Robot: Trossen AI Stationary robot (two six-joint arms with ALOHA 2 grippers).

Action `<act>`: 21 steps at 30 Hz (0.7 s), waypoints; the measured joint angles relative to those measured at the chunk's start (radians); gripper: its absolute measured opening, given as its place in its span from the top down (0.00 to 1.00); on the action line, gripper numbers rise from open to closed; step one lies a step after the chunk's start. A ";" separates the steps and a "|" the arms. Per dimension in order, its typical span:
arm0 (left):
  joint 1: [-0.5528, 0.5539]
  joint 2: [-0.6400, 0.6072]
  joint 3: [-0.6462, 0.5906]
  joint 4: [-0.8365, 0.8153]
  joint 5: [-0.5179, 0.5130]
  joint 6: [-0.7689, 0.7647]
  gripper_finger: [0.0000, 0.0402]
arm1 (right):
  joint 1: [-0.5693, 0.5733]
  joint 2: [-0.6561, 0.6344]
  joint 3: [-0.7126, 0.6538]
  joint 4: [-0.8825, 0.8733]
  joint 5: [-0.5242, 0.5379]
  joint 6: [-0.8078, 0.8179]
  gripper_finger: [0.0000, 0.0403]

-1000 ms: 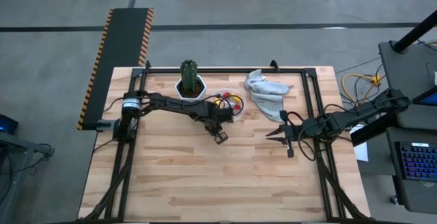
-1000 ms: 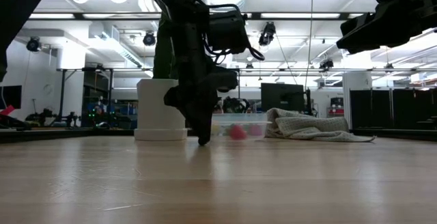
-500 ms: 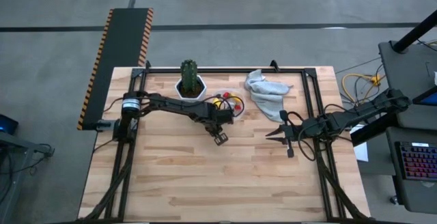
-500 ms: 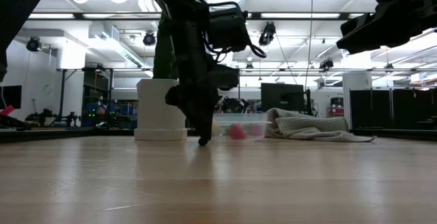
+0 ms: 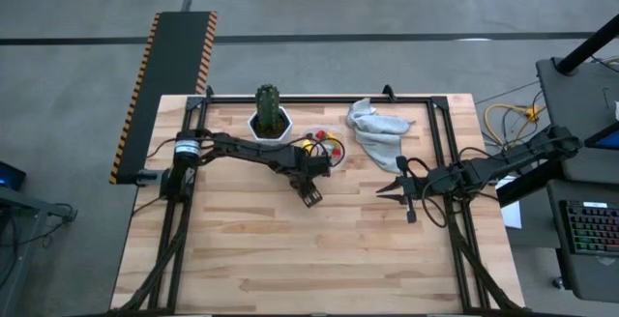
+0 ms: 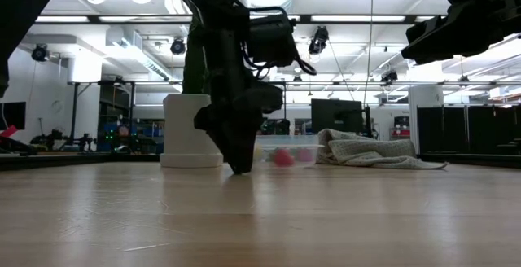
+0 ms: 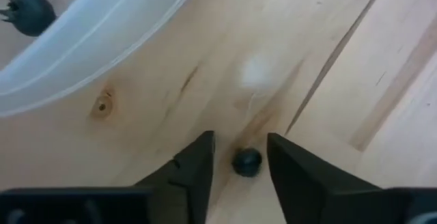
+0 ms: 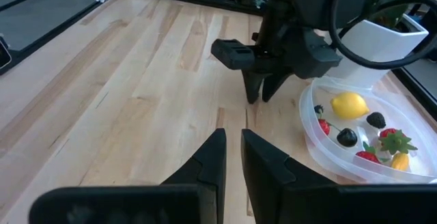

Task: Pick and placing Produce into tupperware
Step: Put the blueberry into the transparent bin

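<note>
Left gripper (image 7: 240,157) stood low over the wooden table (image 5: 290,249), just beside the small clear rounded plastic tupperware (image 8: 321,138). Its 2 dark fingers (image 7: 194,166) were spread, with 1 small dark round berry (image 7: 246,162) sitting on the wood between them. No finger appeared to touch the berry in the left wrist view. My reading: the claw was parted to straddle the berry for a pick, and the berry lay outside the container because it had yet to be loaded.

Right gripper (image 8: 232,157) hung above the table well to the right, away from the container, fingers pressed close with only a thin gap and nothing between them. It looked parked, leaving the left arm room to work.

Count inside the tupperware, from the right wrist view: 1 yellow lemon (image 8: 349,105), 2 dark berries (image 8: 347,136), about 3 red berry-like pieces (image 8: 390,136) and 1 yellow-orange stick (image 8: 399,160), near the container's rim. A further small dark item near the lemon was too small to identify.

Not task items: 1 green cactus (image 5: 268,105) in a white hexagonal pot (image 5: 270,129), touching or just beside the container, and 1 crumpled grey cloth (image 5: 375,128) to its right.

Judgement: most produce sat in the container already; 1 loose berry remained on the table.
</note>
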 joint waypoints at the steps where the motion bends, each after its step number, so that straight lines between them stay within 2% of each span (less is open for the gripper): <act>1: 0.000 0.000 0.000 0.002 0.002 0.000 0.67 | 0.000 0.000 0.000 0.001 0.000 0.000 0.90; 6: 0.000 0.000 -0.001 0.006 0.008 -0.008 0.62 | 0.000 0.000 0.000 0.000 0.000 0.000 0.90; 21: 0.001 0.000 -0.003 0.007 0.006 -0.010 0.61 | 0.000 0.000 0.000 0.000 0.000 -0.001 0.90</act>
